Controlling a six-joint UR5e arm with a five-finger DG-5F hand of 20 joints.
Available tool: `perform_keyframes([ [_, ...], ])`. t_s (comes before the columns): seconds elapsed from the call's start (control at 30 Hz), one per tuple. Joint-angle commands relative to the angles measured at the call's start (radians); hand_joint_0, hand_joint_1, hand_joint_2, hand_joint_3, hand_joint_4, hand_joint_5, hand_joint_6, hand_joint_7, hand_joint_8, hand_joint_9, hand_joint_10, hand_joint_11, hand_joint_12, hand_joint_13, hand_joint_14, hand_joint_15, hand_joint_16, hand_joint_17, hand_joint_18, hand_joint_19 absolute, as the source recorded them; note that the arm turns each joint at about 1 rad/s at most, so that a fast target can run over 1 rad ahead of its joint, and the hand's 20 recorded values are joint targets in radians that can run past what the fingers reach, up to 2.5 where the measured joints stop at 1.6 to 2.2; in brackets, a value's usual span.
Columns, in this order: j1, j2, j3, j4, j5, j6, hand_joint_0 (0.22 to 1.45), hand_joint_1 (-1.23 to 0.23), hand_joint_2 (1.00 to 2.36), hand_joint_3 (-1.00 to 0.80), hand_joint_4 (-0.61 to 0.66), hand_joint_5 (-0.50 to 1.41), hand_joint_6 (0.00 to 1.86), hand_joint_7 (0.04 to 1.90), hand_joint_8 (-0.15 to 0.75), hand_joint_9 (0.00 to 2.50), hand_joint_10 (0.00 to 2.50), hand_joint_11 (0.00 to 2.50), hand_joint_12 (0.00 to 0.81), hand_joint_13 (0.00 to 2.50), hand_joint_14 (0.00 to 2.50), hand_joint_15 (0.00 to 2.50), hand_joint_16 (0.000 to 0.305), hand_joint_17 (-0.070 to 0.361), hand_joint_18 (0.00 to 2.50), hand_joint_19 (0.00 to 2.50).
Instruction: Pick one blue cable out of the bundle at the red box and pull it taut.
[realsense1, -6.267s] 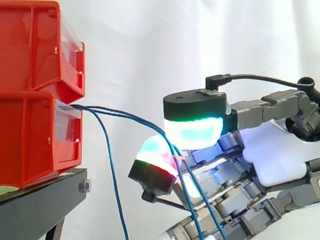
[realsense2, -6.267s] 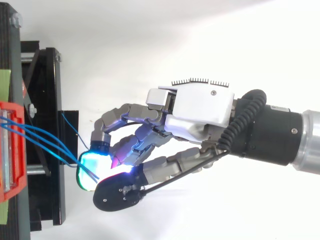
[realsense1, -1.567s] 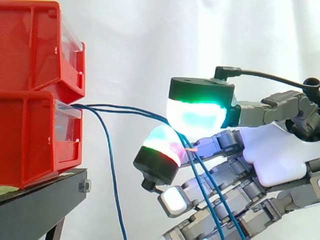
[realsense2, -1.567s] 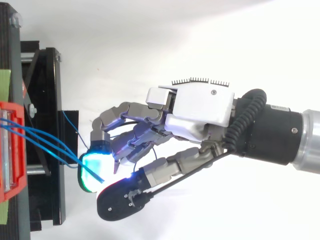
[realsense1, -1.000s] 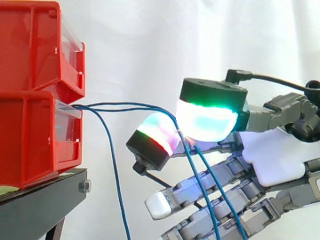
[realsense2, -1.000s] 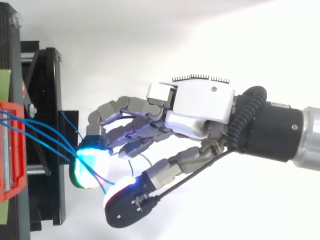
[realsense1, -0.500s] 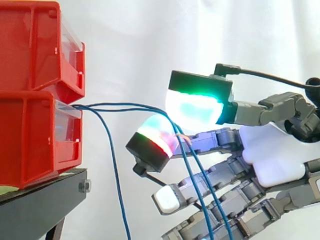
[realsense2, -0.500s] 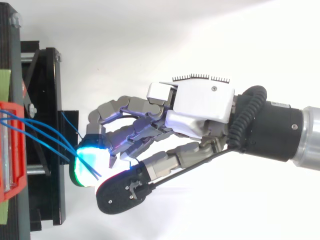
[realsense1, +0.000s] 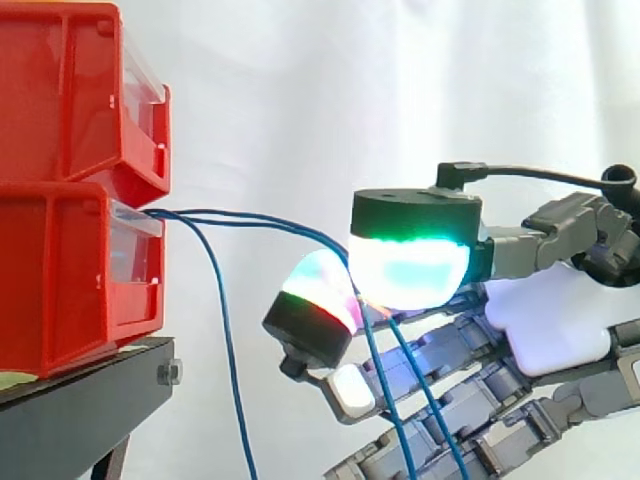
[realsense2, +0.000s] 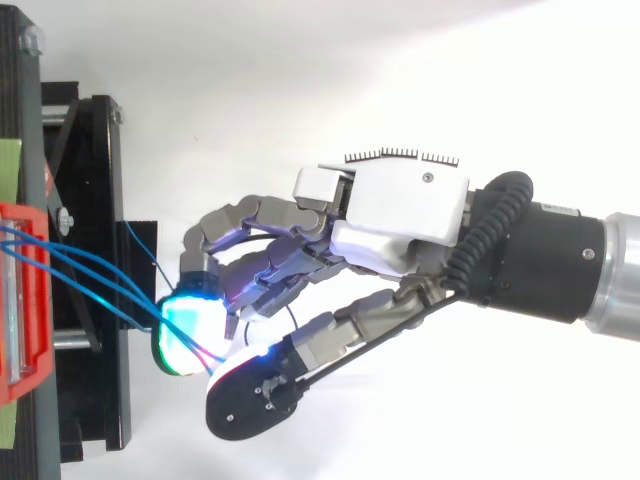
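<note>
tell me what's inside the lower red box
Blue cables run out at its top front edge. The red box walls hide where they end inside.

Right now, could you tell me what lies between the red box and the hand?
Only blue cables: in the side view two run from the box to the hand, whose fingers pinch them, and a third hangs down.

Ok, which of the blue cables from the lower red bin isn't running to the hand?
The blue cable that hangs down beside the lower red bin; the other two cables arc across and are pinched between the hand's glowing pads.
</note>
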Motion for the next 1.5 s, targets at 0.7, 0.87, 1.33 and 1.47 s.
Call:
perform_keyframes([
  [0.7, 0.0, 0.001, -0.002, 0.003, 0.0, -0.066, 0.58, -0.74, 1.0, -0.5, -0.05, -0.06, 0.76, 1.24, 0.223, 0.97, 0.01, 0.7, 0.379, 0.49, 0.0, 0.13, 0.053, 0.119, 0.61, 0.34],
  [0.87, 0.0, 0.001, -0.002, 0.003, 0.0, -0.066, 0.62, -0.81, 1.0, -0.5, 0.0, -0.1, 0.79, 1.18, 0.248, 0.87, 0.02, 0.75, 0.381, 0.47, 0.0, 0.13, 0.053, 0.119, 0.61, 0.32],
  [1.33, 0.0, 0.001, -0.002, 0.005, 0.0, -0.068, 0.42, -0.83, 1.0, -0.5, 0.16, -0.15, 0.83, 1.05, 0.337, 0.82, 0.01, 0.8, 0.454, 0.43, 0.0, 0.14, 0.066, 0.149, 0.62, 0.29],
  [1.47, 0.0, 0.001, -0.002, 0.005, 0.0, -0.068, 0.4, -0.78, 1.0, -0.5, 0.15, -0.14, 0.83, 1.03, 0.349, 0.83, 0.01, 0.78, 0.465, 0.44, 0.0, 0.14, 0.069, 0.155, 0.63, 0.3],
])
